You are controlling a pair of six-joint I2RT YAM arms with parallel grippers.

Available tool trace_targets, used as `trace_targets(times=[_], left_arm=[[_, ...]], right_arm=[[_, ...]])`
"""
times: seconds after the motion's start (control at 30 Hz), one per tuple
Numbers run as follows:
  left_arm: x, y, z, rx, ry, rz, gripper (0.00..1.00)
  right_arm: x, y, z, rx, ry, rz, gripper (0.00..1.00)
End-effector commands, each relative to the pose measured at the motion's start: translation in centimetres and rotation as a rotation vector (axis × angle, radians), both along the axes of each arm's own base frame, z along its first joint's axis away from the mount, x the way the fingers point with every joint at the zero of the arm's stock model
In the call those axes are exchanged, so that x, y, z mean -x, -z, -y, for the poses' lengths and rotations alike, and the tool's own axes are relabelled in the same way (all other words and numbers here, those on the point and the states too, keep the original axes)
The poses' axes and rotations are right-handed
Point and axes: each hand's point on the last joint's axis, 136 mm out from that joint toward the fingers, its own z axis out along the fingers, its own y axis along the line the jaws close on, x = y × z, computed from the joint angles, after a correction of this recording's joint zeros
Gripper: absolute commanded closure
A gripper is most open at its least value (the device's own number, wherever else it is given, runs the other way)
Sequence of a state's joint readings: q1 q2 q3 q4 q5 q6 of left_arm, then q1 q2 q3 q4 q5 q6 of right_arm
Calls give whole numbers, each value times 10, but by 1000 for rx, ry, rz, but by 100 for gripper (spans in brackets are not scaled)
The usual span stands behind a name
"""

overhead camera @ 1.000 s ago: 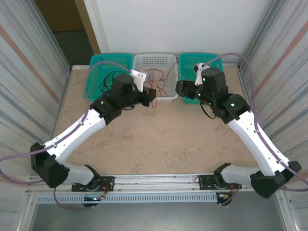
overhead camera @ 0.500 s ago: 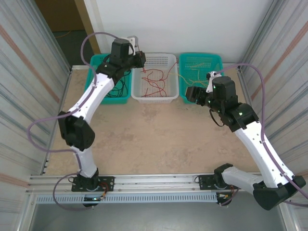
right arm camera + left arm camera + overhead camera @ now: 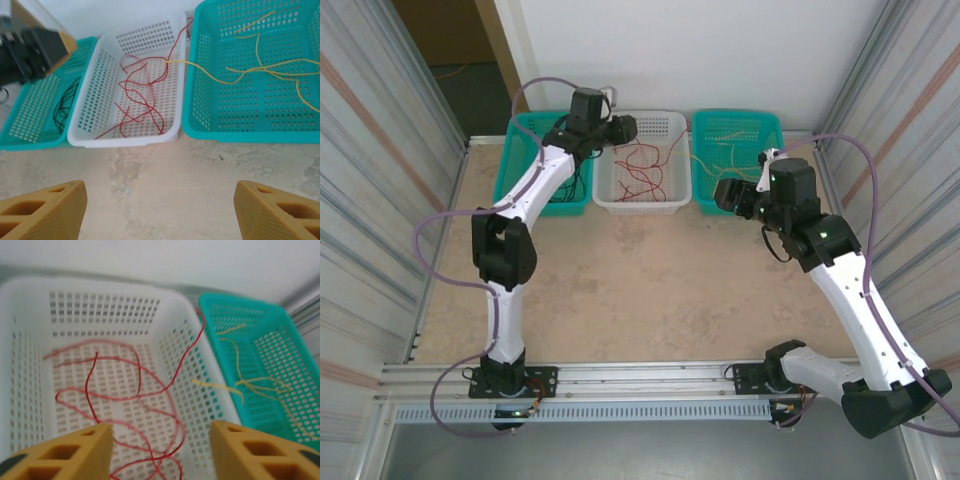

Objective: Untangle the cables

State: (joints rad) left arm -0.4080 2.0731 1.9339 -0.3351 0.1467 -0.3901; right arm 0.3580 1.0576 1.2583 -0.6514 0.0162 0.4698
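Left pincer (image 3: 159,440) first: fingers parted, nothing between them, hanging over the white basket (image 3: 100,284) and looking down on the red cables (image 3: 91,390) curled on its floor. Go outward to its right and there's the one that matters: a red strand (image 3: 192,346) climbs the right-hand wall and goes over the rim toward the right teal basket (image 3: 240,304).

Right pincer (image 3: 160,215) now: fingers spread wide, also empty, high over the table (image 3: 200,165) on the near side of the baskets and facing them. From here the catch is plain. A strand of the yellow cables (image 3: 280,65) leaves the right teal basket, passes over the shared wall and meets the red at a crossing (image 3: 167,61) in the far right part of the white basket. The black cables (image 3: 65,102) lie by themselves in the left teal basket (image 3: 30,110), well apart from all this.

So everything hangs on that crossing. It sits straight ahead of the right pincer, beyond the near rim, and down to the right of the left one. The yellow strand runs crosswise, basket to basket; the red one runs up and over the wall. From overhead the two pincers look about equally near. My call: the left has the cleaner drop onto the red, the right the straighter line along the yellow.
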Motion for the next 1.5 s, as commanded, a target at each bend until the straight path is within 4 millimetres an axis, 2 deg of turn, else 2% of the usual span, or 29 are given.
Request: trace_targets(times=[0.0, 0.07, 0.13, 0.17, 0.2, 0.23, 0.27, 0.3, 0.37, 0.4, 0.5, 0.57, 0.67, 0.7, 0.77, 0.9, 1.03, 1.1, 1.17, 1.23, 1.27, 1.3, 1.33, 1.37, 1.4, 1.43, 1.47], left_arm=[[31, -26, 10, -18, 44, 72, 40], [47, -31, 6, -49, 45, 86, 40], [66, -47, -2, -68, 33, 124, 39], [74, -56, -8, -79, 22, 145, 39], [86, -67, -15, -87, 12, 170, 39], [98, -76, -24, -94, 3, 193, 38], [108, -83, -33, -99, -13, 214, 36], [119, -88, -46, -110, -41, 237, 33], [140, -91, -73, -141, -105, 275, 21], [150, -88, -90, -159, -146, 289, 15], [165, -64, -151, -219, -328, 321, 3], [170, -37, -192, -240, -457, 301, 1], [188, 16, -270, -394, -793, 232, 1], [195, 27, -288, -456, -862, 218, 1], [196, 41, -303, -560, -862, 231, 1], [191, 74, -323, -578, -893, 211, 1], [180, 99, -320, -603, -824, 229, 1], [178, 114, -317, -584, -799, 245, 1], [178, 122, -317, -550, -787, 300, 1], [178, 124, -307, -498, -707, 290, 1], [175, 127, -301, -482, -650, 303, 1], [169, 126, -293, -474, -593, 335, 1], [162, 131, -277, -460, -484, 329, 1], [158, 146, -261, -455, -378, 305, 1], [150, 144, -260, -482, -370, 368, 1], [149, 143, -263, -465, -382, 346, 1], [156, 151, -272, -421, -407, 261, 1]], right_arm=[[3, -18, -8, -62, -41, 49, 22], [6, -26, -7, -84, -35, 73, 22], [7, -34, -3, -98, -14, 110, 21], [14, -46, 0, -118, -12, 157, 19], [16, -51, 1, -132, -11, 193, 12], [19, -57, 3, -151, -6, 234, 0], [21, -59, 7, -164, 8, 261, 1], [21, -58, 11, -182, 40, 286, 1], [20, -35, 31, -200, 164, 276, 1], [18, -21, 49, -202, 275, 284, 1], [22, 33, 104, -94, 589, 265, 1], [27, 65, 129, 45, 716, 201, 1], [20, 94, 141, 338, 715, 104, 1], [17, 101, 148, 430, 747, 79, 1], [8, 116, 159, 567, 808, 47, 1], [-16, 163, 167, 590, 818, 4, 1], [-45, 188, 160, 651, 729, 41, 1], [-65, 202, 144, 591, 584, 110, 1], [-80, 222, 119, 547, 331, 117, 1], [-82, 226, 102, 498, 157, 165, 1], [-82, 227, 108, 432, 155, 200, 1], [-79, 233, 124, 355, 193, 175, 1], [-79, 241, 134, 265, 200, 180, 1], [-84, 241, 137, 239, 213, 229, 1], [-84, 242, 133, 250, 186, 198, 1], [-83, 246, 130, 274, 176, 148, 1], [-87, 243, 129, 282, 179, 199, 1]])
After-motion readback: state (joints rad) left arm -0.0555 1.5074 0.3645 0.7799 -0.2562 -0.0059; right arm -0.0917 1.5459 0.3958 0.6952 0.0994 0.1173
